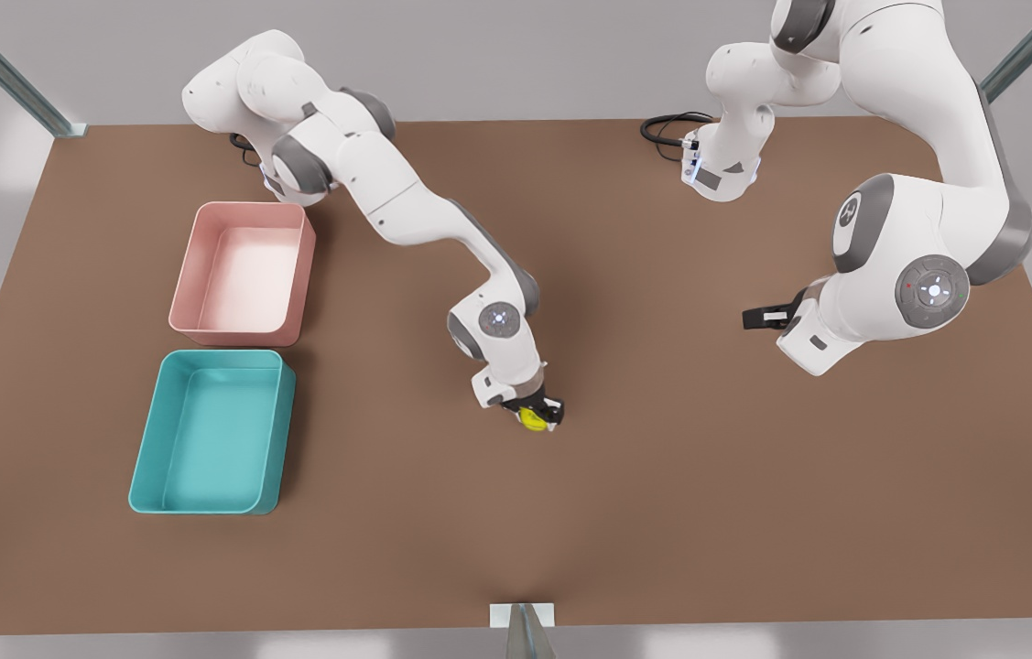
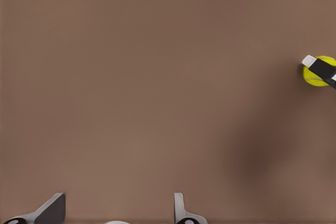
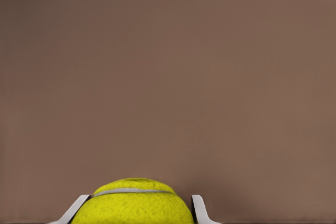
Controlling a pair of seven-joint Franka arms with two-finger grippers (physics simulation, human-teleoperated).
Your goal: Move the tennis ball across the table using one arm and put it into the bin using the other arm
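Yellow-green tennis ball [image 1: 531, 418] sits clamped in right pincer [image 1: 536, 414]; left pincer [image 1: 758, 317] spread wide.

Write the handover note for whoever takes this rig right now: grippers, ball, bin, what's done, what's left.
Right gripper: shut on the tennis ball, mid-table, on the front view's left arm.
Left gripper: open, holding nothing, waiting over bare table on the front view's right.
Bin: teal, nothing in it, at the front view's left, beside the pink tray.
Done: ball gripped by the arm nearest the bin.
Left: carry it over and release it in the teal bin, not the pink tray.
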